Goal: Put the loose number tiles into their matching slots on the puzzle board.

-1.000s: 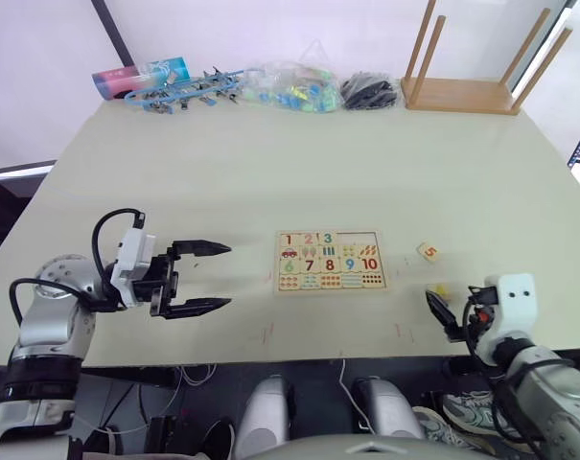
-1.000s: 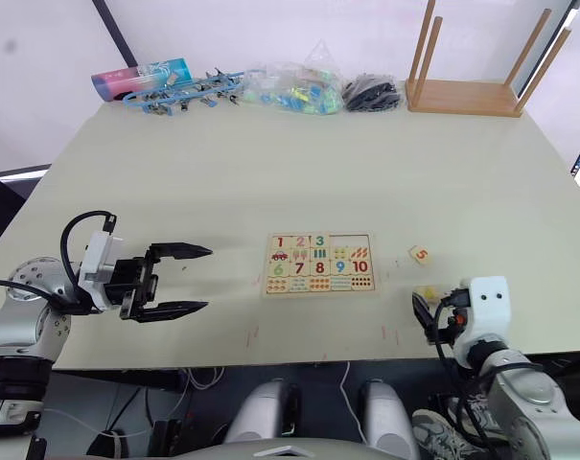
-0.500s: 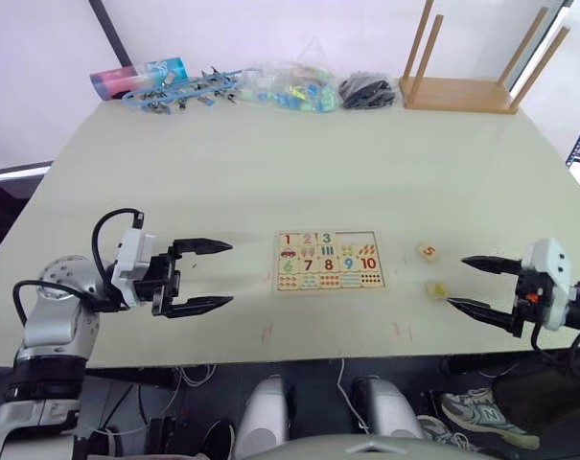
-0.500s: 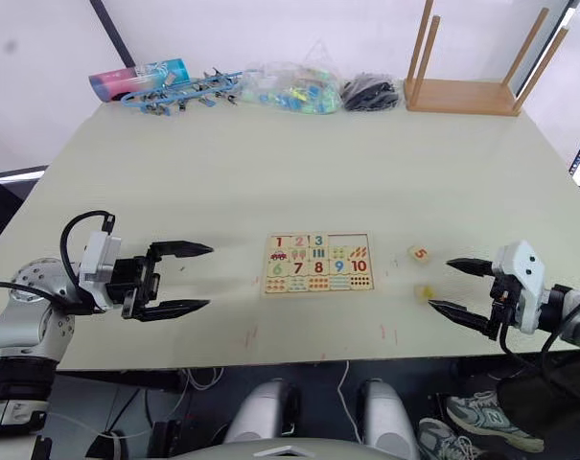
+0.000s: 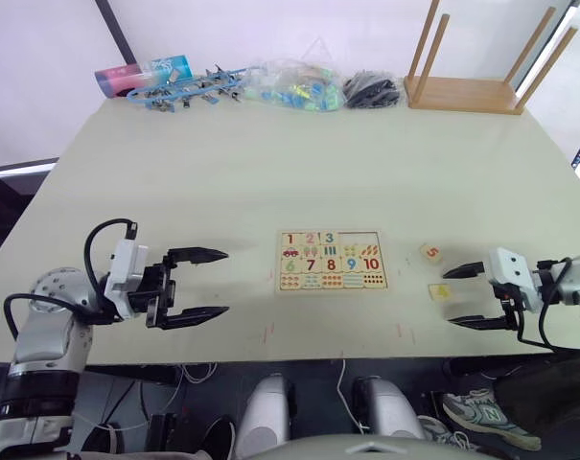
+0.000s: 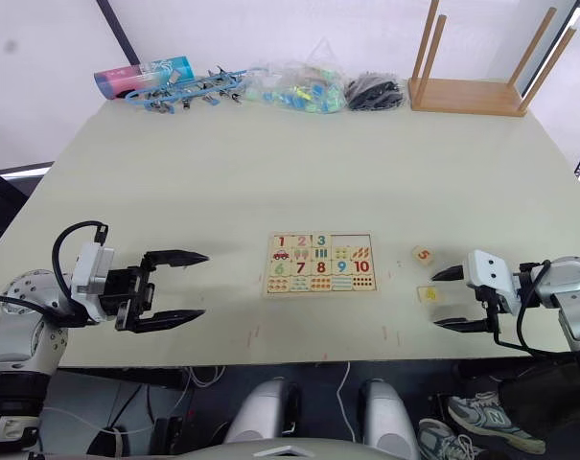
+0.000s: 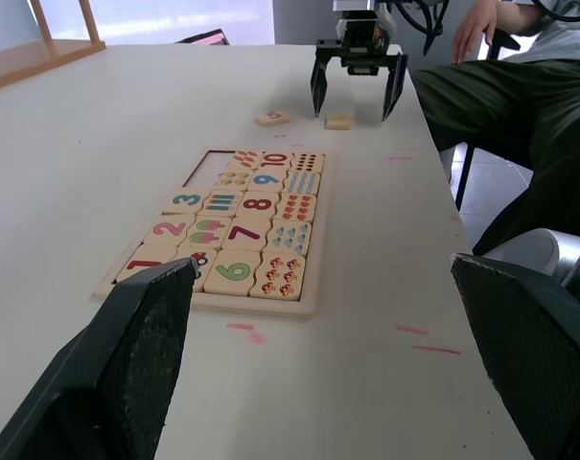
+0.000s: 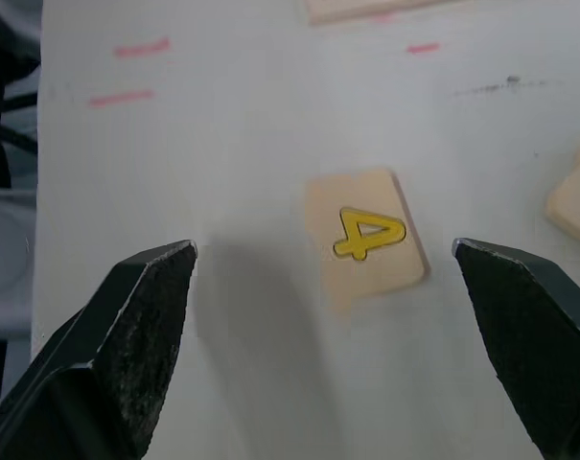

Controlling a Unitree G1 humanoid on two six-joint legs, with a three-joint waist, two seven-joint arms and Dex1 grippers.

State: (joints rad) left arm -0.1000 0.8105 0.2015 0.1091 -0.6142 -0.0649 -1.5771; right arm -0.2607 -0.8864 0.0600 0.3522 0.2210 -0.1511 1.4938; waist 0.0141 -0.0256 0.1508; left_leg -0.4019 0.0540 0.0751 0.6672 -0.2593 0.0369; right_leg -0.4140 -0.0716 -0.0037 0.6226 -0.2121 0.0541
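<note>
- The right pincer (image 6: 446, 299) hovers, fingers spread, around the yellow 4 tile (image 6: 427, 294) on the counter (image 6: 270, 172), right of the puzzle board (image 6: 319, 263).
- Next, likely: lower and close on it.
- The left pincer (image 6: 186, 286) waits open.

Bright even light; soft shadows; right wrist view slightly blurred.

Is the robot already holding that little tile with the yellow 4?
No, the yellow 4 tile lies flat on the table between the open right gripper, untouched.
</note>
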